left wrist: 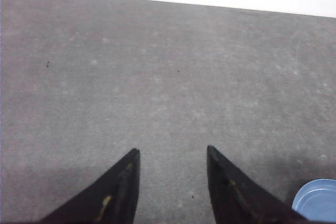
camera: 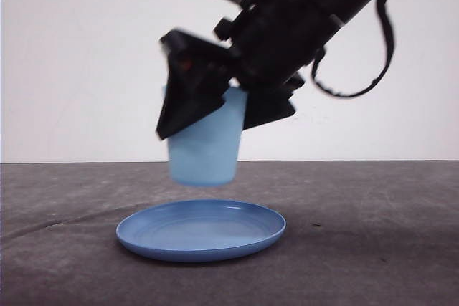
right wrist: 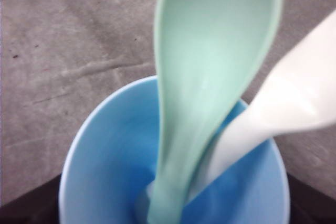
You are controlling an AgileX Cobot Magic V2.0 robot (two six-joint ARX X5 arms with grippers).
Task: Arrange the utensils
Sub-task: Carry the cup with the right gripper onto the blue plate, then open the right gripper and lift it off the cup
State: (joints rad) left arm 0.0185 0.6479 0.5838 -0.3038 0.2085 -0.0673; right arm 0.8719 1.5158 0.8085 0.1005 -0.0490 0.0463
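Nearest in the front view, the round blue plate (camera: 201, 231) lies flat on the grey table (camera: 373, 249). Just above it, clear of its surface, hangs the light blue cup (camera: 206, 141), clamped between the fingers of the right gripper (camera: 222, 112). Inside the cup, the right wrist view shows the mint-green spoon (right wrist: 210, 72) and the white fork (right wrist: 283, 103) standing handle-down, leaning against each other. Elsewhere, the left gripper (left wrist: 173, 182) hovers over bare table with its fingers spread, holding nothing.
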